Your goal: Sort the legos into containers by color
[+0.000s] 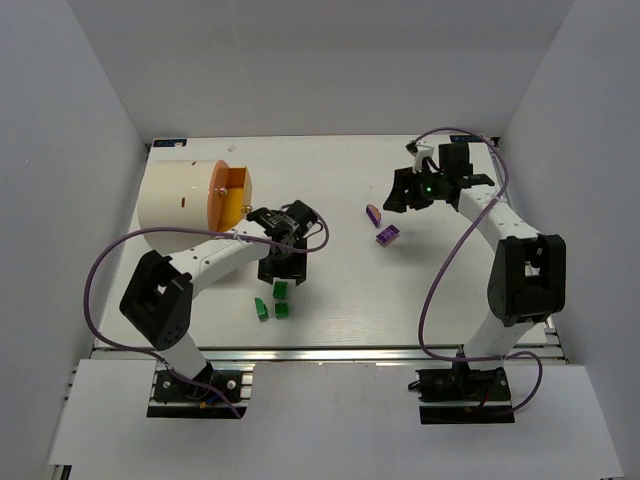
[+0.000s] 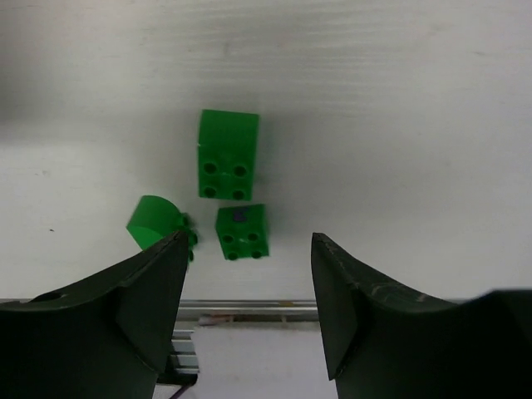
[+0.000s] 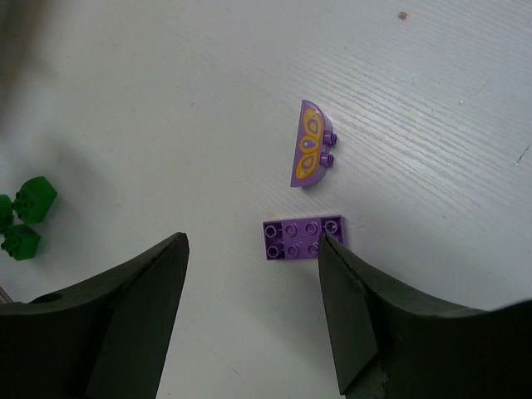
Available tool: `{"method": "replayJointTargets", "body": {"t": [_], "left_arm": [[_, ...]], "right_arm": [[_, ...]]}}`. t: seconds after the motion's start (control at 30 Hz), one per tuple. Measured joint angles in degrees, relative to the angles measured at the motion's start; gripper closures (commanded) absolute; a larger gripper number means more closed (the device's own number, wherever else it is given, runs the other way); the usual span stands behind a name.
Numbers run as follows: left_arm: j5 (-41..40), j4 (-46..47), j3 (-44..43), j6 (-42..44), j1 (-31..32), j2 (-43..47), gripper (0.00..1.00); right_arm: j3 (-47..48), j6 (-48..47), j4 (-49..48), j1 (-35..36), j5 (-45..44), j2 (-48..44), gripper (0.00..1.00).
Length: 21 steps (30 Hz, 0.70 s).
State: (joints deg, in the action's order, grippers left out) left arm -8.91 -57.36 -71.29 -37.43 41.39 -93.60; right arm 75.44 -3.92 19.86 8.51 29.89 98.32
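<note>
Three green legos (image 1: pixel 281 290) lie near the table's front, seen close in the left wrist view as a large brick (image 2: pixel 227 154), a small brick (image 2: pixel 241 232) and a rounded piece (image 2: pixel 154 220). My left gripper (image 1: pixel 280 265) (image 2: pixel 249 239) hangs open just above them, with nothing between its fingers. Two purple legos lie right of centre: a flat studded plate (image 1: pixel 388 236) (image 3: pixel 303 237) and a curved piece with a yellow pattern (image 1: pixel 374 213) (image 3: pixel 309 145). My right gripper (image 1: pixel 398 195) (image 3: pixel 251 241) stands open above the plate and holds nothing. The container, a cream drum (image 1: pixel 180 200) with an orange face (image 1: pixel 228 198), lies at the back left.
The white table (image 1: pixel 340 290) is boxed in by white walls at the left, right and back. Its front edge is a metal rail (image 2: pixel 249 309). Purple cables loop from both arms. The green legos also show at the left edge of the right wrist view (image 3: pixel 25 216).
</note>
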Motion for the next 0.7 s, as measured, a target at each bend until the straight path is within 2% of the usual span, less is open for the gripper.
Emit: {"method": "replayJointTargets", "body": {"t": [0.17,0.43,0.5,0.6,0.7], "left_arm": [[-4.1,1.6,1.2,1.1,-0.4,-4.4,0.28],[-5.6,4.7,1.2,2.7,-0.8,-11.5,0.30],[-5.6,5.4,1.2,3.0,-0.8,-11.9,0.34],[-5.6,6.0,1.2,3.4,-0.8,-12.3,0.46],[-5.4,6.8,1.2,3.7,-0.8,-12.7,0.50]], "right_arm": [[-0.7,-0.6,0.0,-0.5,1.5,-0.8,0.31],[-2.2,-0.7,-0.2,-0.7,2.7,-1.9,0.31],[-2.2,-0.7,-0.3,-0.7,2.9,-1.9,0.31],[-2.2,-0.7,-0.3,-0.9,3.3,-1.9,0.31],[-2.2,-0.7,-0.3,-1.0,3.3,-1.9,0.31]]}}
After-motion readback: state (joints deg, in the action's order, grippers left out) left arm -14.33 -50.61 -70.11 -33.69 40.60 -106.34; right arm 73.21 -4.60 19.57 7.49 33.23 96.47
